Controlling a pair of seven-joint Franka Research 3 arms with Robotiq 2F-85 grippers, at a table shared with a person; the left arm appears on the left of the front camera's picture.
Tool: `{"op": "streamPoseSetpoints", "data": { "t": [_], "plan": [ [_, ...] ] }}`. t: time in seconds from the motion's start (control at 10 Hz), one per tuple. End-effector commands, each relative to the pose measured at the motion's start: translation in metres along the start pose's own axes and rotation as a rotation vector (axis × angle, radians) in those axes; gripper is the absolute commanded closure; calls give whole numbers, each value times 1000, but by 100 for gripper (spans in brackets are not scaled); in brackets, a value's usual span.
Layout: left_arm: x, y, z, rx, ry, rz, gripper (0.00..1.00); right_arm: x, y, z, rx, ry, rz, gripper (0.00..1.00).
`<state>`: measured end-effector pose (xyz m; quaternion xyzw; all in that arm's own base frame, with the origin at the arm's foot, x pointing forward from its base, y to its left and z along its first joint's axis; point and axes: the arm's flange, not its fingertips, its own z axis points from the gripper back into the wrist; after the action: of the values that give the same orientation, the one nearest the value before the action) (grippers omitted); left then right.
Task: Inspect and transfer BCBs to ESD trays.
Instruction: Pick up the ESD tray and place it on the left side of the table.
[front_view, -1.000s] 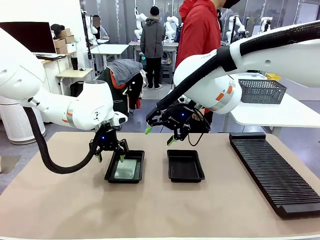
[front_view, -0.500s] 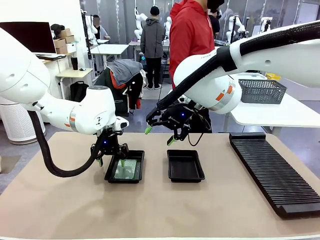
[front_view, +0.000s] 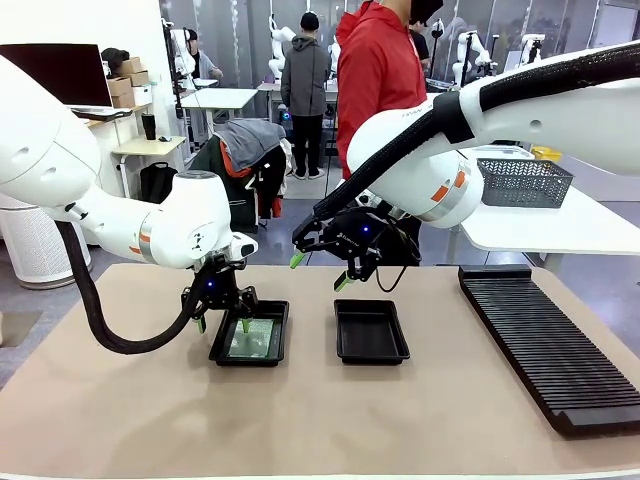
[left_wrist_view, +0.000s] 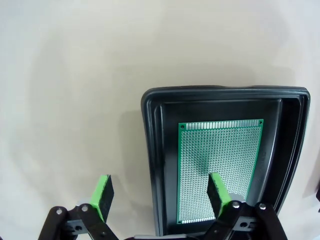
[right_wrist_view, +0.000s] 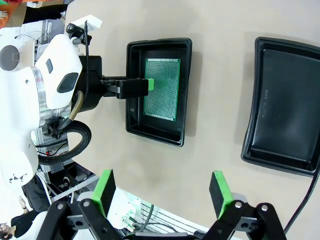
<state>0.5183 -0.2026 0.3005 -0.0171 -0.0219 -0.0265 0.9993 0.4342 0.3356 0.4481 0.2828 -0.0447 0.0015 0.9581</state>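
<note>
The BCB (left_wrist_view: 220, 165) lies flat in the left ESD tray (left_wrist_view: 162, 145). The left fingers (left_wrist_view: 216, 192) stand wide, one over the board, one over the bare desk (left_wrist_view: 75, 100) beside the rim. The right fingers (right_wrist_view: 220, 192), also wide, hang high near the empty tray (right_wrist_view: 282, 105).

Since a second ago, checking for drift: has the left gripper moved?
Yes. The left gripper has come down slightly, nearer the left tray.
</note>
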Motion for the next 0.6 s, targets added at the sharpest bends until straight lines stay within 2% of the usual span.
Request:
{"op": "streamPoseSetpoints", "data": {
  "t": [0.0,0.1,0.2,0.3,0.4,0.5],
  "plan": [
    [0,0,0,0,0,0,5,1,2,-1,-20,-4,-14,0],
    [0,1,1,6,4,6,20,1,2,-1,-20,-4,-14,0],
    [-1,3,3,3,-8,9,25,1,2,-1,-20,-4,-14,0],
    [0,6,5,6,-17,17,40,1,2,-1,-20,-4,-14,0],
    [-1,8,5,2,-25,19,45,1,2,-1,-20,-4,-14,0],
    [0,8,5,2,-29,17,60,1,2,-1,-20,-4,-14,0]
  ]
}}
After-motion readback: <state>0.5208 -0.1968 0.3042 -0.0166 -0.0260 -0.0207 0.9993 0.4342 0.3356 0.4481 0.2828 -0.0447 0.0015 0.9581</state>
